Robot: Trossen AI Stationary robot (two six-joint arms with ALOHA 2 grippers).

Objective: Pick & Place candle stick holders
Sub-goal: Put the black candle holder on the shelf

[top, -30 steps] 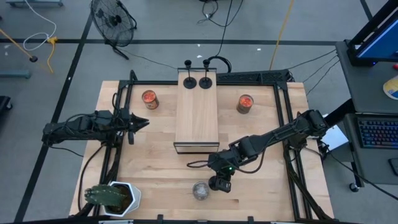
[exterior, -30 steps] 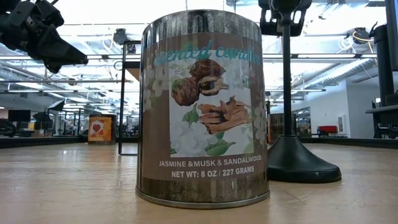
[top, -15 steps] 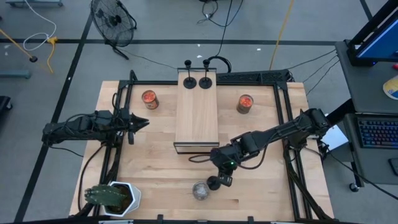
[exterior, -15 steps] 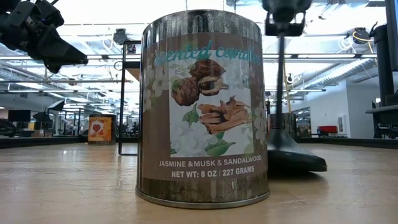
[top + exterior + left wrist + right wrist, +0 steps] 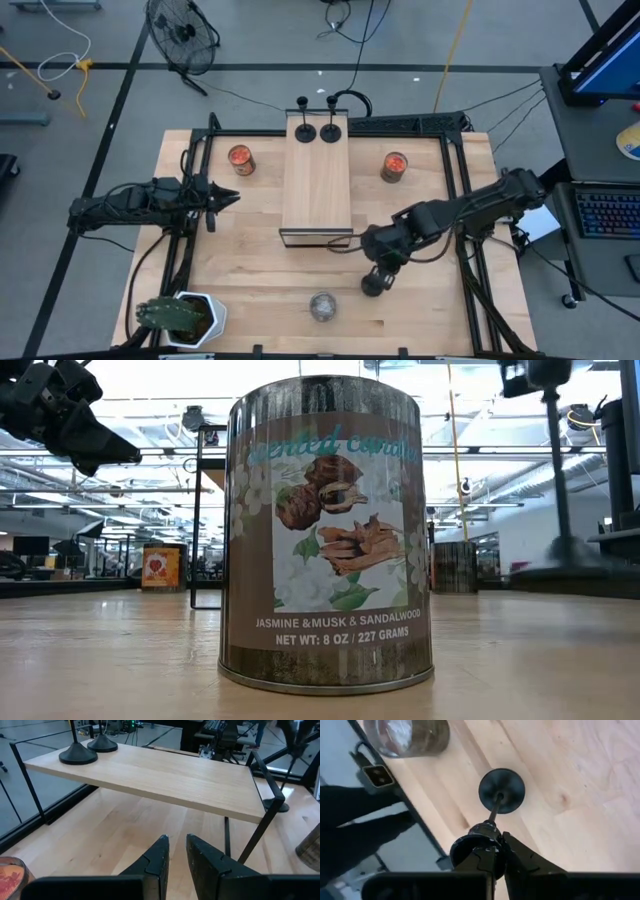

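**benchrat:** So where's it at? The right gripper (image 5: 496,851) has its fingers pinched tight on the top cup of a small matte-black candle stick holder (image 5: 373,284), round disc base hanging below on its thin stem. From above it sits over the bare wood, just off the near right corner of the long pale wooden riser shelf (image 5: 318,180). It looks lifted clear of the tabletop, though I can't swear to that. The two other matte-black holders (image 5: 316,130) are already standing side by side at the shelf's far end.

**solderpaws:** Then I'd guess it's the carry step, heading to the shelf. Biggest thing is height: get the disc base above the shelf edge before going sideways, or it clips the board. The stem hangs a bit off plumb in the wrist view, so move slow and let it settle.

**benchrat:** Agreed. Come down next to the standing pair with a gap, so the base doesn't nudge them. Set the disc flat first, then release.

**solderpaws:** Anything in the way?

**benchrat:** The shiny silver round candle tin (image 5: 322,306) is near the front edge, well apart from the route. The left gripper (image 5: 176,851) waits off the shelf's left side, fingers a narrow slit apart, holding nothing.
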